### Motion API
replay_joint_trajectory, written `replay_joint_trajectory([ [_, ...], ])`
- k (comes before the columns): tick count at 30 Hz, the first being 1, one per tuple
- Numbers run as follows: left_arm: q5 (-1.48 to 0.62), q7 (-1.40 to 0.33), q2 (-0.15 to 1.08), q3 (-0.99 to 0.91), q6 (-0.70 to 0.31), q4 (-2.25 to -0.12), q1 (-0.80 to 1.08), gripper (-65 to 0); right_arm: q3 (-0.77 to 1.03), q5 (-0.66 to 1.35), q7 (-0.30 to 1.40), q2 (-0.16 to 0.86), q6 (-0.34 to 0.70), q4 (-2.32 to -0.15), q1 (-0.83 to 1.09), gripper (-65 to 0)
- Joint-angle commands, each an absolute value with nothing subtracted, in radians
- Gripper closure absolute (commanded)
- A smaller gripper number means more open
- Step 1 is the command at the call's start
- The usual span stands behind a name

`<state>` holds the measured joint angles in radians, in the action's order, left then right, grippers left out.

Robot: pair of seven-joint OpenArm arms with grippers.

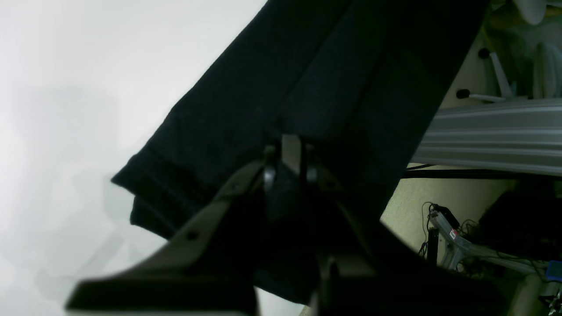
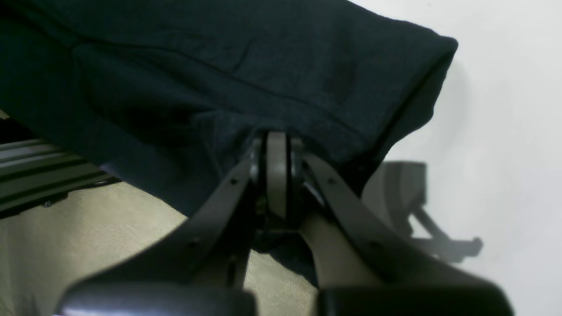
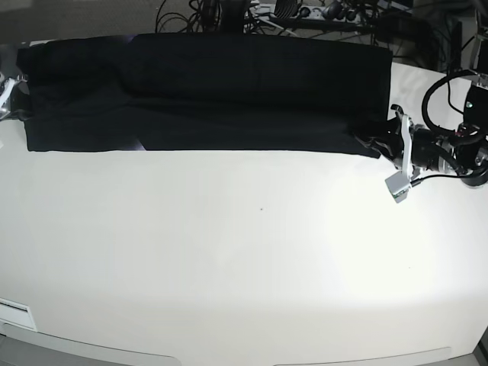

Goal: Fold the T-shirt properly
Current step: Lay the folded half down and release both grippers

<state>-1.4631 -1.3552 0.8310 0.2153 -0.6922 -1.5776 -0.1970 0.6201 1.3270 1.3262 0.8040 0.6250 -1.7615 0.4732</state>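
The T-shirt [image 3: 206, 91] lies stretched as a long black band across the far part of the white tabletop [image 3: 244, 252], its plain dark side up, folded lengthwise so that one layer overlaps another along a straight crease. Only a small patch of print shows, at the band's near edge.

The left pincer [image 1: 290, 151] is clenched on the T-shirt: in the left wrist view its two tips meet with black cloth pinched between them, and the cloth fans out ahead of the tips and to both sides, with a stitched hem running off to the pincer's lower left. Behind the cloth, to the pincer's right, a grey aluminium rail [image 1: 491, 136] and some cables show beyond the tabletop's edge. In the base view this arm sits at the band's end on that view's right, its white and black wrist just beside the cloth's corner.

The right pincer [image 2: 276, 140] is likewise clenched on the T-shirt. Its tips are pressed together under a fold of the dark cloth, which spreads above and ahead of them; a rounded folded corner lies up and to the pincer's right, over the white surface. The pincer's shadow falls on the tabletop to its right. In the base view only a sliver of this arm shows at the left edge, by the band's other end.
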Motion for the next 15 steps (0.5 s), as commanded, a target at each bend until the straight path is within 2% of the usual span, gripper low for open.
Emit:
replay_joint_trajectory([
  [1, -1.484, -1.362, 0.854, 0.204, -0.698, -1.589, -0.216, 0.0, 0.635, 1.338, 1.305, 0.826, 0.625, -1.774, 0.468, 0.0],
  [4, -1.484, -1.362, 0.854, 0.204, -0.698, -1.589, -0.216, -1.6, 0.635, 1.336, 1.299, 0.826, 0.621, -1.774, 0.471, 0.0],
  [5, -1.484, -1.363, 0.855, 0.204, -0.698, -1.589, -0.216, -8.6, 0.635, 1.333, 1.309, 0.826, 0.619, -1.774, 0.471, -3.7],
  [8, -1.484, -1.362, 0.865, 0.204, -0.695, -1.589, -0.216, -30.7, 0.635, 1.336, 1.342, 0.834, 0.617, -1.774, 0.471, -31.5],
  [9, -1.484, -1.362, 0.871, 0.204, -0.695, -1.589, -0.216, -33.9, 0.635, 1.337, 1.344, 0.837, 0.616, -1.774, 0.47, -35.6],
  [15, -1.484, -1.362, 0.915, 0.204, -0.665, -1.589, -0.216, -34.3, 0.637, 1.341, 1.33, 0.837, 0.587, -1.774, 0.419, -35.8],
])
